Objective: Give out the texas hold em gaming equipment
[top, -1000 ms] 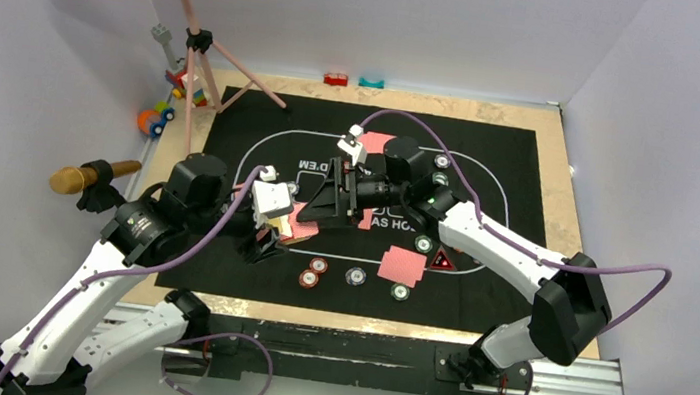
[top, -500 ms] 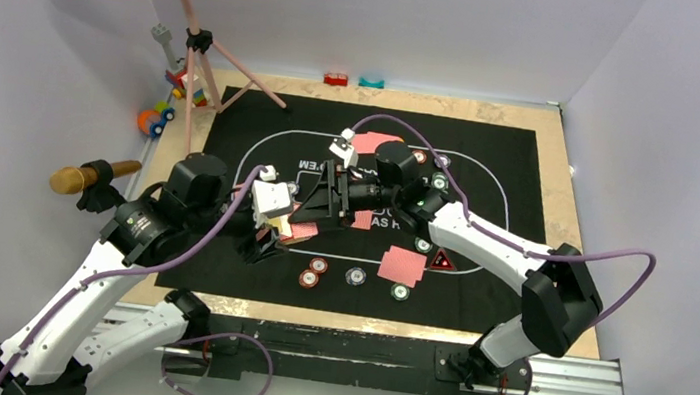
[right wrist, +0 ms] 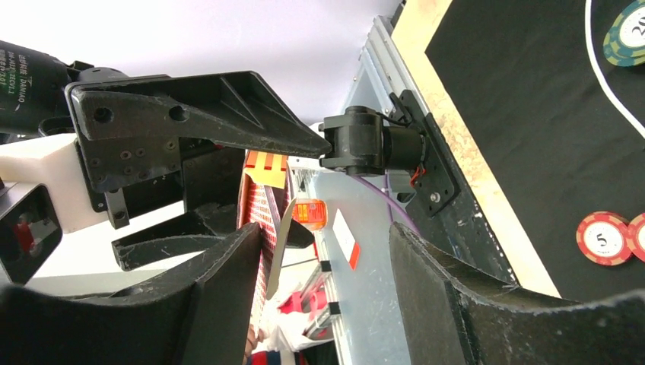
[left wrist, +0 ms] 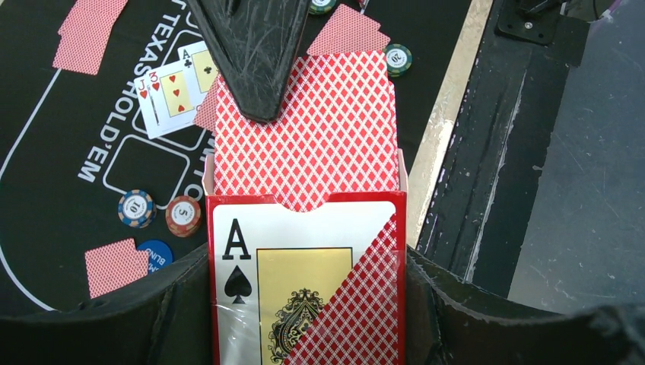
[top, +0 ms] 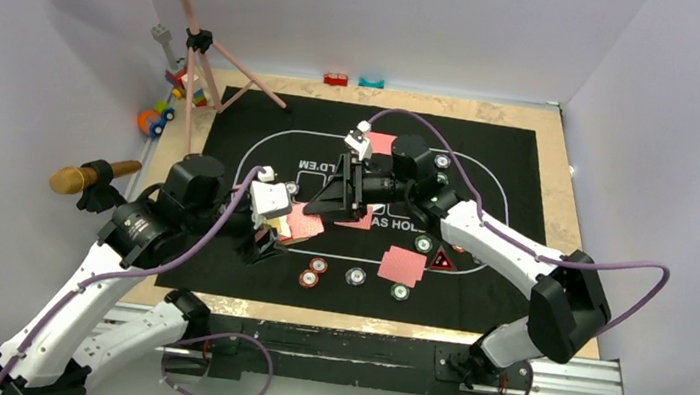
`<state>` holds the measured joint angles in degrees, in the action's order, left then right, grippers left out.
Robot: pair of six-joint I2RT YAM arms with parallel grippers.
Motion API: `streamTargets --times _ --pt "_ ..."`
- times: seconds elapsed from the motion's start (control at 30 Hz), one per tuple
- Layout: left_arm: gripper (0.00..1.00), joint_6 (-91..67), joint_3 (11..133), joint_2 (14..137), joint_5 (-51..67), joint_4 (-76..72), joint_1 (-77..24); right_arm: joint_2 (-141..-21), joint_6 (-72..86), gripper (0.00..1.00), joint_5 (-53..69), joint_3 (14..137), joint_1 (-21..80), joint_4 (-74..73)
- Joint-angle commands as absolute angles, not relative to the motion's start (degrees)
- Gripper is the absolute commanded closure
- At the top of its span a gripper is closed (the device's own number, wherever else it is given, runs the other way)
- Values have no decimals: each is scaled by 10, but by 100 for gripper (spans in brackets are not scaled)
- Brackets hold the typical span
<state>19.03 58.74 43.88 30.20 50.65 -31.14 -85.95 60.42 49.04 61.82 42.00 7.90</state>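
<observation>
My left gripper (top: pixel 266 233) is shut on a red card box (left wrist: pixel 304 281) with an ace of spades on its face. Red-backed playing cards (left wrist: pixel 319 129) stick out of its open end. My right gripper (top: pixel 312 215) reaches over that end; one black finger (left wrist: pixel 251 53) lies on the top card. In the right wrist view its jaws (right wrist: pixel 325 232) stand open with the card edge (right wrist: pixel 264 220) against the left finger. On the black mat lie poker chips (top: pixel 317 266), a card pile (top: pixel 402 264), a red-black triangular marker (top: pixel 441 261), face-up cards (left wrist: pixel 175 87) and a blue button (left wrist: pixel 156 255).
A tripod (top: pixel 205 49) with a pink board stands at the back left, colourful toys (top: pixel 156 118) beside it. Red (top: pixel 336 79) and teal (top: pixel 371 82) blocks sit at the far edge. A gold-headed stick (top: pixel 92 176) pokes in at the left.
The right gripper's jaws have stayed open at the protruding cards, and its arm swung slightly left, then back. The left gripper has held the box still.
</observation>
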Motion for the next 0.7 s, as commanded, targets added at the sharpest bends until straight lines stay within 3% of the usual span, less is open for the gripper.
streamTargets --times 0.0,0.33,0.53,0.67 --pt "100 184 606 426 316 468 -308 -835 588 37 494 608 412 66" --pt "100 184 604 425 314 469 -308 -805 575 45 501 604 384 36" --pt "100 182 602 425 315 467 -308 -790 568 21 483 630 384 24" --pt "100 181 604 427 316 466 -308 -800 573 16 482 640 400 33"
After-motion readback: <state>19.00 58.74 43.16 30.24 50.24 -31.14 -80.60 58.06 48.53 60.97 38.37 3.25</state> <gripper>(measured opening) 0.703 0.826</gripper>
